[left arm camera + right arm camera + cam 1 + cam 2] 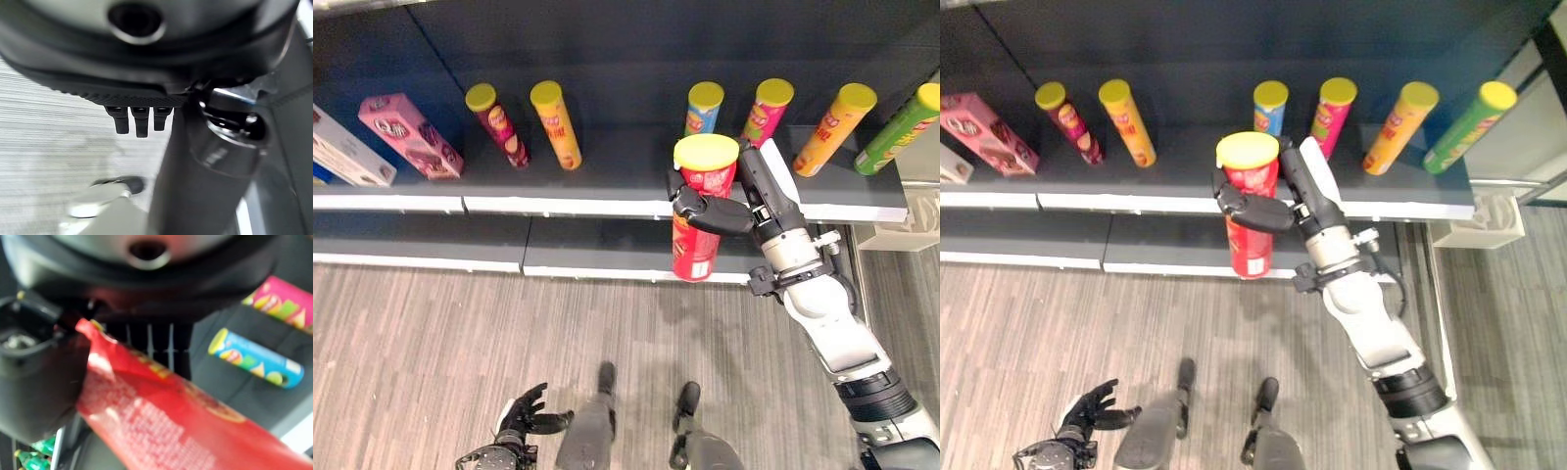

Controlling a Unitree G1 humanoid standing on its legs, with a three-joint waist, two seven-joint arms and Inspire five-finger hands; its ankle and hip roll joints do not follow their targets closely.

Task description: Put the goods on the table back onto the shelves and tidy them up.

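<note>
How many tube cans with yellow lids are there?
7. Six stand on the shelf: two left, four right. The right hand holds the red one.

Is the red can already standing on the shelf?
No, the right robot hand holds the red can in the air in front of the shelf, its fingers curled round it.

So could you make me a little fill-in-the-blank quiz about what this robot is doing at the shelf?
1. The right hand grips a ___ can with a yellow lid.
2. The blue can stands on the ___.
3. The left hand hangs low with ___ fingers, holding nothing.

Missing words: red; shelf; open
</note>
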